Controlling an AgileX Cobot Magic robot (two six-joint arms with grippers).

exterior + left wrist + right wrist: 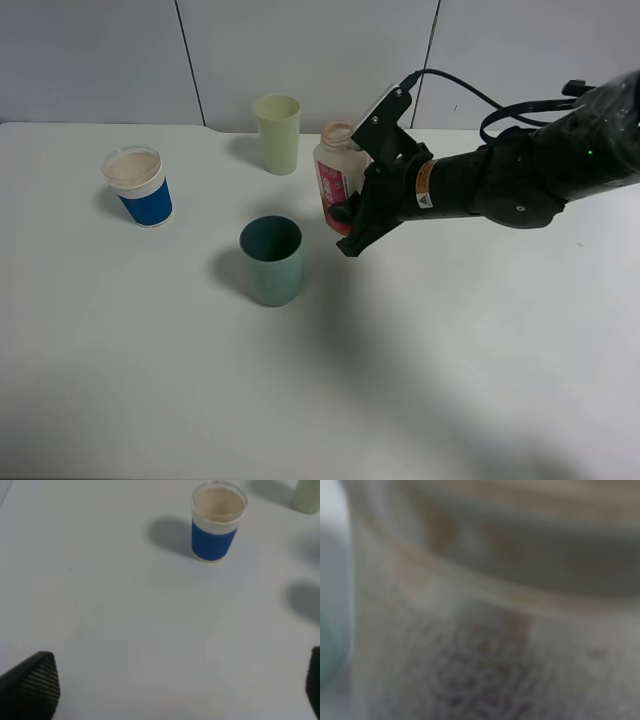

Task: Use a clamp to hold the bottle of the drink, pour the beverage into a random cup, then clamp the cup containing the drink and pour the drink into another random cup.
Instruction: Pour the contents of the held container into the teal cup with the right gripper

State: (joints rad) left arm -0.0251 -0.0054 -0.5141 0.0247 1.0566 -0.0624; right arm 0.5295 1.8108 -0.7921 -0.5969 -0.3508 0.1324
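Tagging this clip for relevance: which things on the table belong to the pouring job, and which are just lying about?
Job: bottle, held by right gripper; teal cup; blue-banded cup.
Lying about: yellow-green cup.

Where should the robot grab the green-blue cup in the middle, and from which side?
Probably around the middle of the teal cup, jaws level, coming from the left of the high view. It stands upright, round, no handle, wider at the top, so a side squeeze should hold. The bottle, held by the right gripper, crowds its right.
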